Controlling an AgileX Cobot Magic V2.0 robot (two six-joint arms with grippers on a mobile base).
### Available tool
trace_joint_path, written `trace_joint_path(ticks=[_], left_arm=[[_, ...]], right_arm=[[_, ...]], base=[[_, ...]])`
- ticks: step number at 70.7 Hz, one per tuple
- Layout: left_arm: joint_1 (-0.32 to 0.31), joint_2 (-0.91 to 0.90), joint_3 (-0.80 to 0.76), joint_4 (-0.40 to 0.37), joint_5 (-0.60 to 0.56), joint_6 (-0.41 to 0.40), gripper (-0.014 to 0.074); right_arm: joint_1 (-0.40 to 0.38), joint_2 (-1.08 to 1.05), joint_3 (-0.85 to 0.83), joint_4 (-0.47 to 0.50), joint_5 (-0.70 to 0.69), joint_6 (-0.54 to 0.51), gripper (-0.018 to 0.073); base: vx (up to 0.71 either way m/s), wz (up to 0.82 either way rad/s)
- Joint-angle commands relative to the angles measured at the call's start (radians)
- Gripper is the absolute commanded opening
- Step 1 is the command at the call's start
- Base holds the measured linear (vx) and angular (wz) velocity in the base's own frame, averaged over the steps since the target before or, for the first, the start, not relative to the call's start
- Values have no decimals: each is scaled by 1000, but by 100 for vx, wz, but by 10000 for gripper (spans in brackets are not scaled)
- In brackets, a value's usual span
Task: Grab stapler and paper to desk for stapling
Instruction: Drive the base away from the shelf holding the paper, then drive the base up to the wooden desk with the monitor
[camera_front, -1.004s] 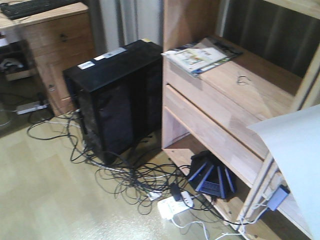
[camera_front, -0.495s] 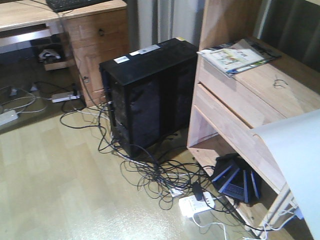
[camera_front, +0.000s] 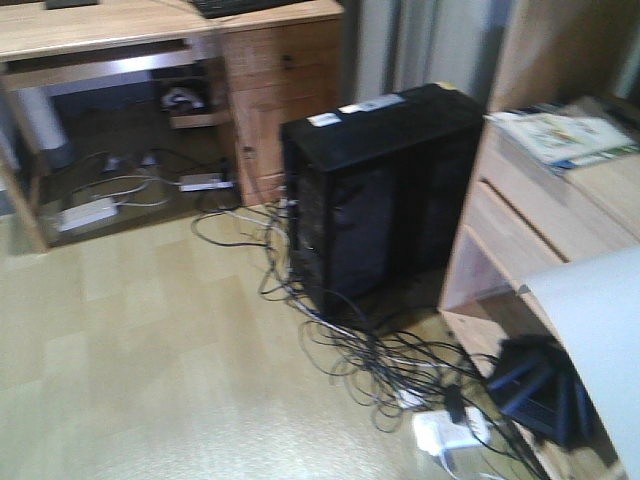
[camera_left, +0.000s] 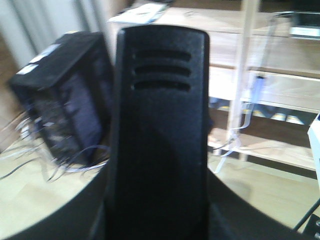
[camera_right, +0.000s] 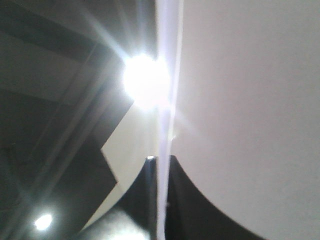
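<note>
In the left wrist view a black stapler (camera_left: 160, 100) with three slots near its tip fills the middle. My left gripper (camera_left: 157, 205) is shut on it, and its dark fingers (camera_left: 80, 215) flank the body low in the frame. The white paper (camera_right: 250, 100) runs edge-on between the dark fingers (camera_right: 142, 200) of my right gripper (camera_right: 161, 172), which is shut on it. That paper (camera_front: 600, 340) also shows at the lower right of the front view. The light-wood desk (camera_front: 100, 25) stands at the far upper left. Neither gripper appears in the front view.
A black computer tower (camera_front: 380, 190) stands on the floor mid-frame with tangled cables (camera_front: 370, 360) spilling from it. A pale wooden shelf unit (camera_front: 540, 210) with magazines (camera_front: 560, 135) is at right. A dark router (camera_front: 540, 395) and white power strip (camera_front: 450, 432) lie below it.
The front view has swung left: the tower and shelf unit slid rightward, and the desk with its open underside has come into view. The paper stays at the lower right.
</note>
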Motion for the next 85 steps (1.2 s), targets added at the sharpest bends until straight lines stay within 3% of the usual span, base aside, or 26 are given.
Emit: trace_joint_path(ticks=[1,50,85], left_arm=[[-3,19,-21,-25,-110,-1,-7],[-3,19,-21,-25,-110,-1,-7],[-3,19,-21,-25,-110,-1,-7]], right_arm=[[-7,12,-32,-5,-47,-8,-4],[-7,12,-32,-5,-47,-8,-4],[-7,12,-32,-5,-49,-8,-4]], base=[[9,48],[14,44],[25,16]])
